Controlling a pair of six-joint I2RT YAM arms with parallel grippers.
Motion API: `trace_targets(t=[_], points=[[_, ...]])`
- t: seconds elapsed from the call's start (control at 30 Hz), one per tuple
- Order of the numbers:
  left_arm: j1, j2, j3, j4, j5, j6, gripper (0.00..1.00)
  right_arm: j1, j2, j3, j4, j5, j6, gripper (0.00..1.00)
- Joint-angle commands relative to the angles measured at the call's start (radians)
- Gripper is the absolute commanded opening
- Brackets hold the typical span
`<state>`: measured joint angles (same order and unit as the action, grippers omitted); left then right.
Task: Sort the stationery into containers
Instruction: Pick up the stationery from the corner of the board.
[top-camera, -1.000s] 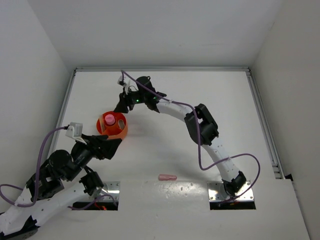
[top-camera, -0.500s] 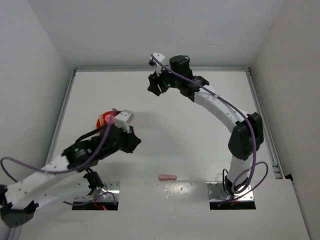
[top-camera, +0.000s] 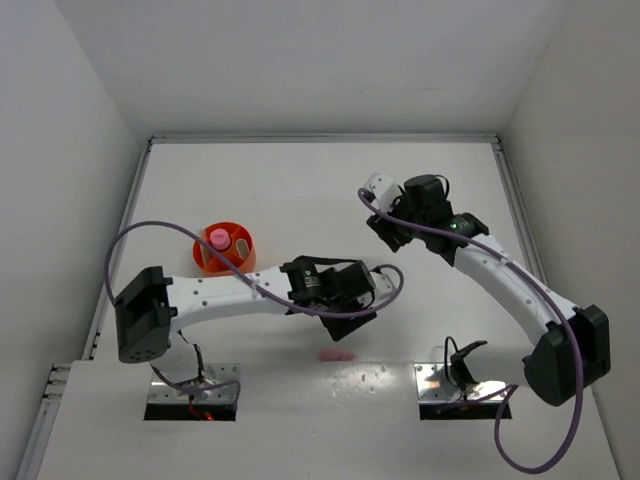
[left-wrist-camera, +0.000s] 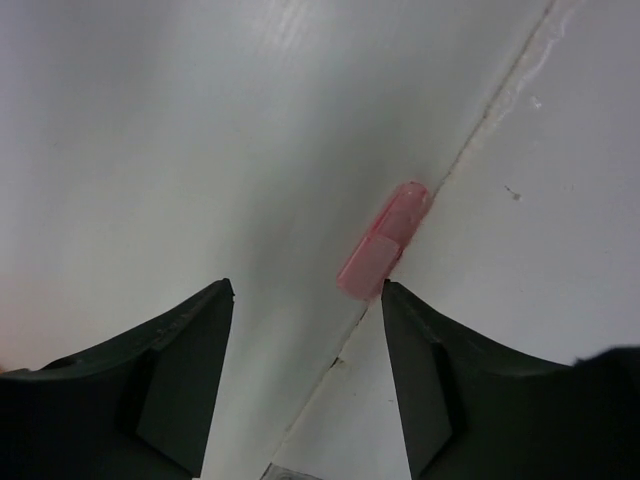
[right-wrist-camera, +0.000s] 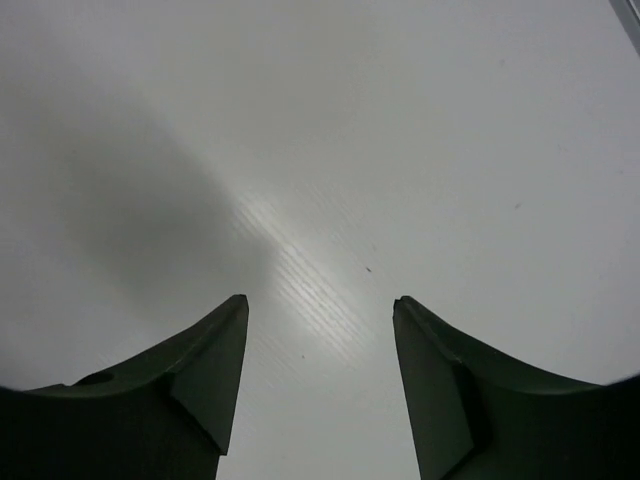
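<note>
A small pink bar (top-camera: 336, 354) lies on the table at the near seam; in the left wrist view it (left-wrist-camera: 385, 241) lies just past my right fingertip. My left gripper (top-camera: 343, 318) is open and empty, hovering just above and behind the bar. The round orange tub (top-camera: 203, 262) stands at the left with a pink-capped tube (top-camera: 217, 239) in it. My right gripper (top-camera: 385, 229) is open and empty over bare table at centre right; its wrist view shows only white surface between the fingers (right-wrist-camera: 205, 370).
White walls enclose the table on the left, back and right. The arm base plates (top-camera: 463, 388) sit at the near edge. A raised seam (left-wrist-camera: 470, 140) runs along the front of the table next to the pink bar.
My left arm has swung right from the tub to above the pink bar. My right arm has pulled back from the far centre to the centre right.
</note>
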<state>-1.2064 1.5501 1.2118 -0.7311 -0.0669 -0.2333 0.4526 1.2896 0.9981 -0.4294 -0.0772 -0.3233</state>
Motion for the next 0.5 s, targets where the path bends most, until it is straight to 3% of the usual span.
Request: trace_targets(t=[0.0, 0.23, 0.47], points=[[-0.068, 0.065, 0.035, -0.027, 0.007, 0.109, 0.66, -0.022, -0.046, -0.042, 0.092, 0.071, 0.015, 0.61], [-0.134, 0.218, 0.078, -0.037, -0.040, 0.150, 0.53, -0.058, -0.067, -0.073, 0.116, 0.076, 0.015, 0.62], [-0.145, 0.280, 0.088, -0.019, -0.042, 0.160, 0.53, -0.068, -0.076, -0.092, 0.116, 0.057, 0.015, 0.62]])
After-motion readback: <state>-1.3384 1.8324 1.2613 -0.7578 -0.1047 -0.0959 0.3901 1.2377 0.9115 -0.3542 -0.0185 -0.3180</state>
